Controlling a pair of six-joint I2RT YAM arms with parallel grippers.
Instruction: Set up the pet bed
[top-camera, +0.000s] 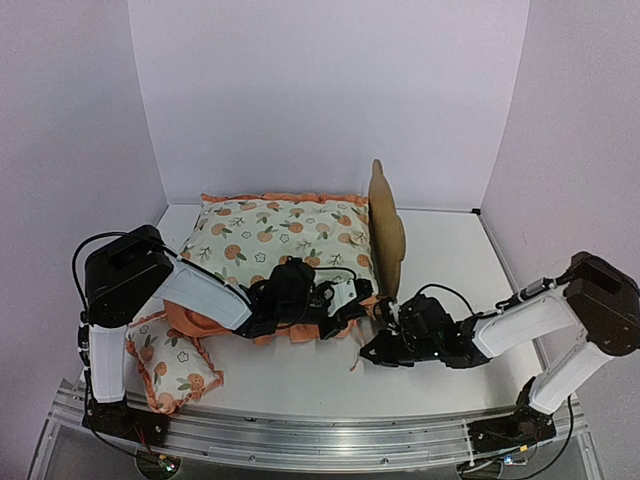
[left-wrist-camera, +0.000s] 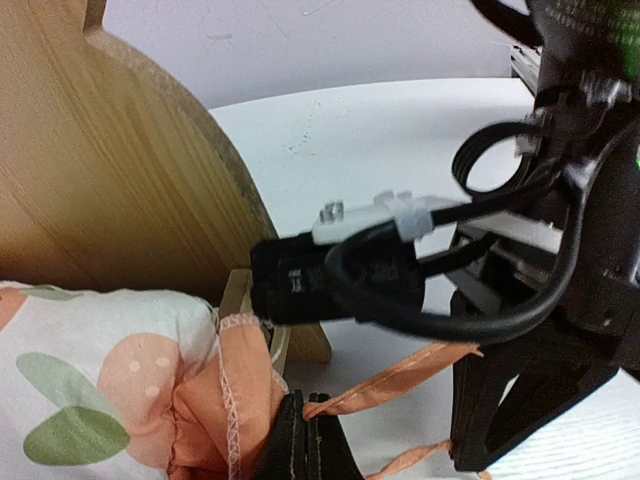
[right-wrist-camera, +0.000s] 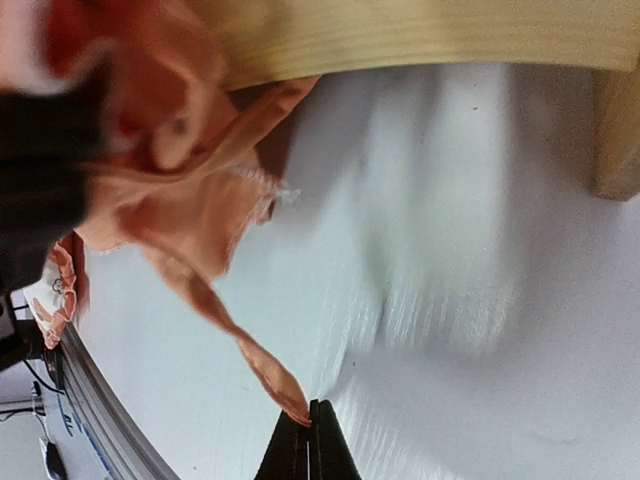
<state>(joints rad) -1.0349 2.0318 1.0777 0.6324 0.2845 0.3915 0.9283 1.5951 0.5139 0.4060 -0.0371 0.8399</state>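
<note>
On the white table (top-camera: 440, 250), near its front left corner, a small fruit-print pillow with an orange frill (top-camera: 178, 368) is seen just beside the left arm, well apart from the headboard. Across the middle, the near edge of the bed is largely hidden by both arms. In the left wrist view the right arm's black wrist and looped cable fill the right side.

The frame is filled by a large cream cushion printed with orange fruit and edged with an orange ruffle (top-camera: 280, 235). The ruffle is bunched over the near edge, and the base beneath cannot be seen. A thin orange fabric tie (right-wrist-camera: 225, 335) is drawn out from that ruffle.

The left gripper (left-wrist-camera: 308, 425) is clenched, with the ruffle pressed against its tips. The right gripper (right-wrist-camera: 311, 430) is likewise closed, and the tie's end touches its tips — whether it is pinched cannot be told.

The pet bed of light plywood (top-camera: 386, 225) is placed mid-table, its rounded headboard upright at the right end — a short wooden leg rests on the table.
</note>
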